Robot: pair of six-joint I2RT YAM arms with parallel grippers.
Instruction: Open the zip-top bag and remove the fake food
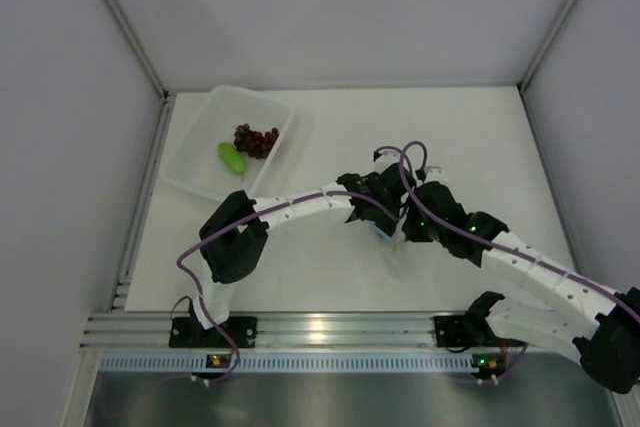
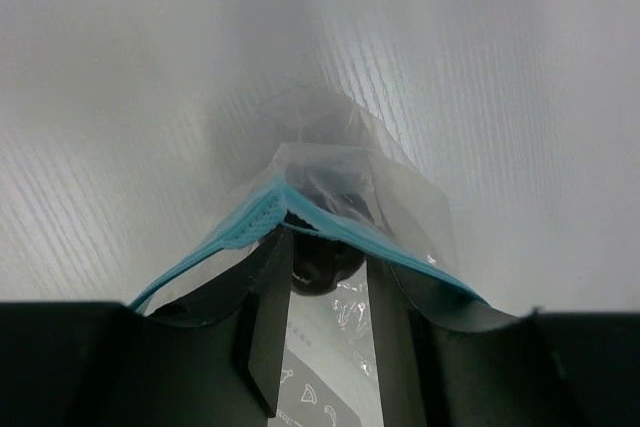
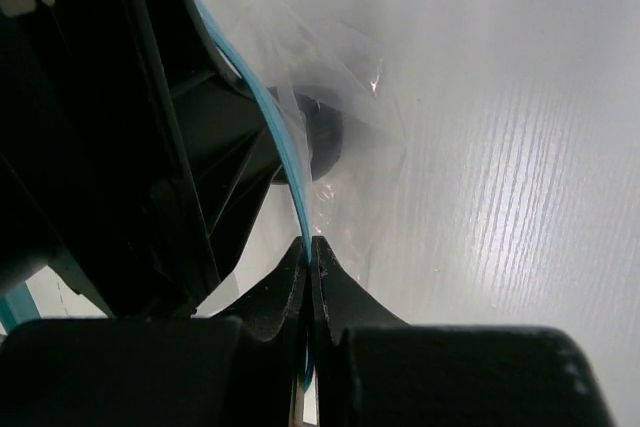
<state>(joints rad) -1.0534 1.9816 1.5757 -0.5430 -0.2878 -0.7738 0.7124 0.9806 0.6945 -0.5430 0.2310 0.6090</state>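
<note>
The zip-top bag (image 1: 393,247) lies mid-table between both grippers; it also shows in the left wrist view (image 2: 405,192). My right gripper (image 3: 312,242) is shut on its blue zip strip (image 3: 285,147). My left gripper (image 2: 325,237) reaches into the bag's mouth, with the zip strip (image 2: 200,257) draped over its fingers. The small dark lump (image 2: 320,267) fills the gap between those fingers, and it shows at their tips in the right wrist view (image 3: 328,137). The grape bunch (image 1: 256,139) and the green piece (image 1: 232,157) lie in the tub.
The translucent rectangular tub (image 1: 190,172) stands at the back left of the table. Grey walls close in the table on the left, back and right. The two arms cross the middle of the table, and a metal rail runs along the near edge.
</note>
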